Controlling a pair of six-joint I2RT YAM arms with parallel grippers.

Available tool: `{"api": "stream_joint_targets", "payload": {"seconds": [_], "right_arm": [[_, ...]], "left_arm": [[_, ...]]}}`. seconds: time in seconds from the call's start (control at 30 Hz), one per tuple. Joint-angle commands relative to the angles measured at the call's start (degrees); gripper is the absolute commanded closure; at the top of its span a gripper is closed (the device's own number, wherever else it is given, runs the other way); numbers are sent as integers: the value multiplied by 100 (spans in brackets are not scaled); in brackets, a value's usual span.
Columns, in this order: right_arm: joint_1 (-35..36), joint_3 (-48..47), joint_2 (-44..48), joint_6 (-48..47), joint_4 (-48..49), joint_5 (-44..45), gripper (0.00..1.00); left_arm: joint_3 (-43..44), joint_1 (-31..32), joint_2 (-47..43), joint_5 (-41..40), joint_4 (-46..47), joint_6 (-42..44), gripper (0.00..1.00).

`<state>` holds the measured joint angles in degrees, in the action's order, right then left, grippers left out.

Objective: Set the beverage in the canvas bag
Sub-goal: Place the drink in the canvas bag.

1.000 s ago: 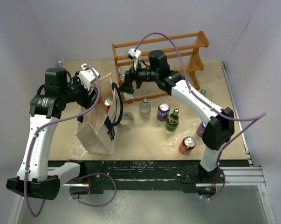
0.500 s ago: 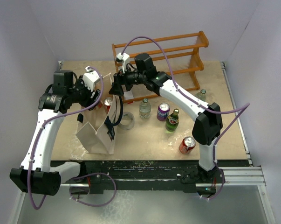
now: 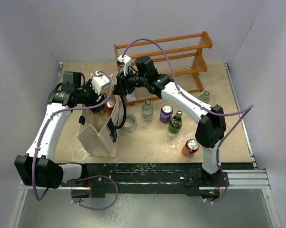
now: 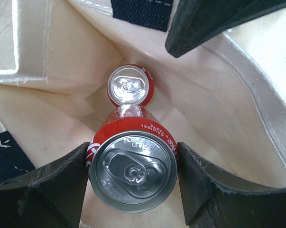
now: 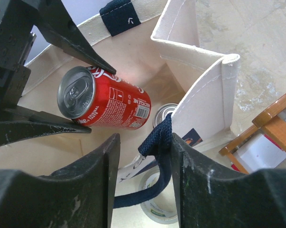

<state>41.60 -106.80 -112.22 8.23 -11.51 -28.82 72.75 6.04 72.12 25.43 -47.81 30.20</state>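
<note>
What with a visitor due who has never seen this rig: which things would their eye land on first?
Most likely the red can gripped by the left fingers, hanging in the mouth of the open bag above a second can on its floor. Next, the right fingers straddling the bag's navy handle at the rim, then the orange rack at the table's far edge.

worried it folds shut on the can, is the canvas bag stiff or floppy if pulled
Probably semi-stiff: the canvas bag stands boxy. Its walls likely flex, given the inward fold beside the navy handle between the jaws of the right gripper. Holding one can, it may slide.
</note>
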Motion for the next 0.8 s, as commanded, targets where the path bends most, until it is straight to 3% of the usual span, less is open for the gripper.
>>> {"api": "stream_joint_targets", "payload": {"seconds": [0.0, 0.2, 0.37, 0.6, 0.77], "right_arm": [[7, 105, 306, -77, 52, 23, 57], [14, 136, 359, -165, 49, -23, 75], [14, 238, 458, -271, 44, 74, 83], [14, 333, 550, -332, 44, 289, 90], [14, 336, 571, -370, 43, 351, 91]], "left_arm": [[123, 37, 21, 405, 366, 609, 100], [106, 45, 226, 639, 258, 1197, 100], [238, 39, 488, 478, 34, 1726, 100], [156, 37, 635, 12, 276, 2038, 100], [375, 37, 581, 212, 47, 2048, 100]]}}
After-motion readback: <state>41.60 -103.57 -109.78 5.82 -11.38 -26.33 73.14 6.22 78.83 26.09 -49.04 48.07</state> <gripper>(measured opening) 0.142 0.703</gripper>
